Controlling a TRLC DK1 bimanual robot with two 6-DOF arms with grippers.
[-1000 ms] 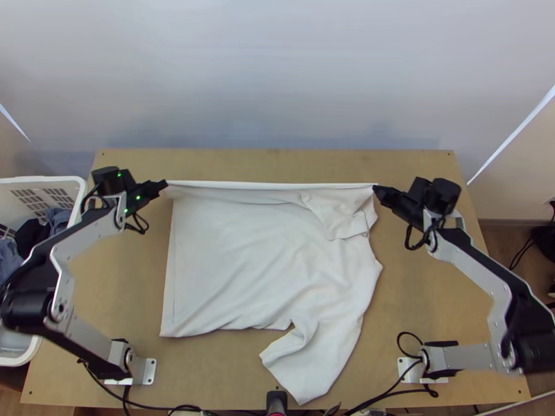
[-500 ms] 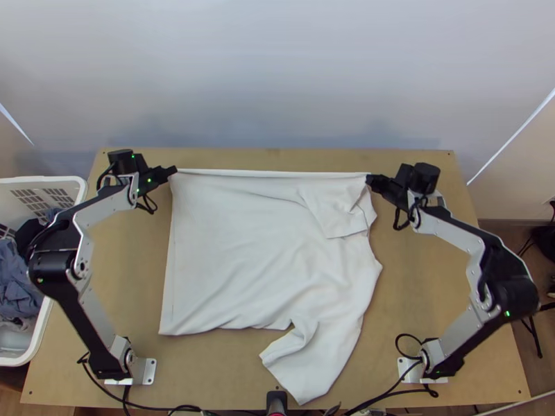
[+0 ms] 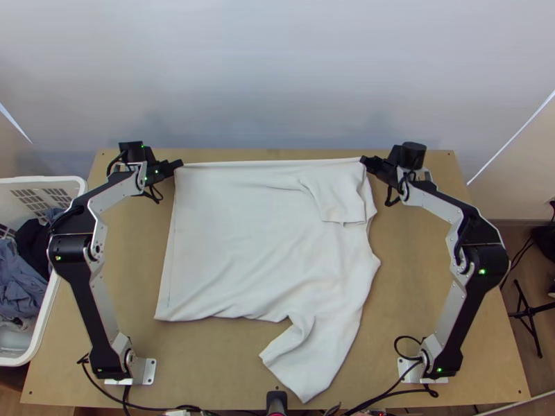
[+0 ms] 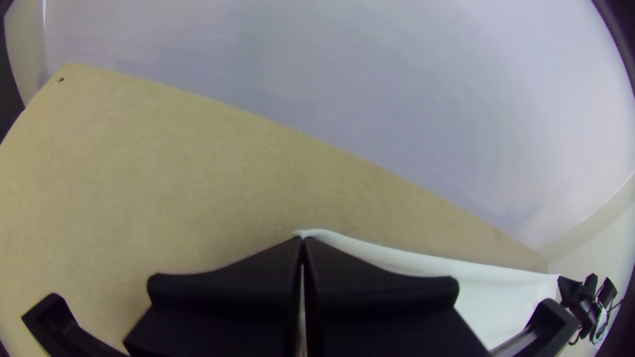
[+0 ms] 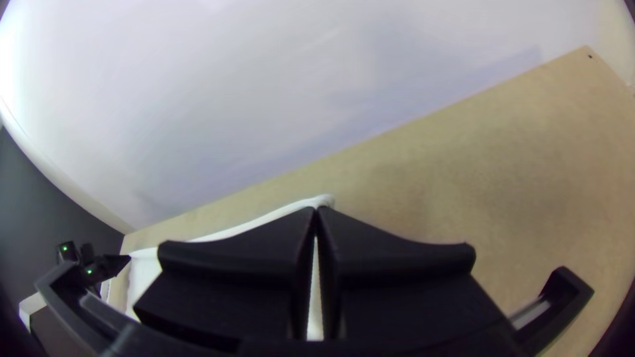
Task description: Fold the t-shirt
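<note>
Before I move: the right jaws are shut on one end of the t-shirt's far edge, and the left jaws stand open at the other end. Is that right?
No, the left jaws are not open: the left wrist view shows them shut on the t-shirt, at that end of its far edge. The right jaws are shut on the opposite end.

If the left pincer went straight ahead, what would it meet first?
Beyond the t-shirt pinched at its tips, the left pincer would probably meet the wooden table first, though its height is hard to judge.
</note>
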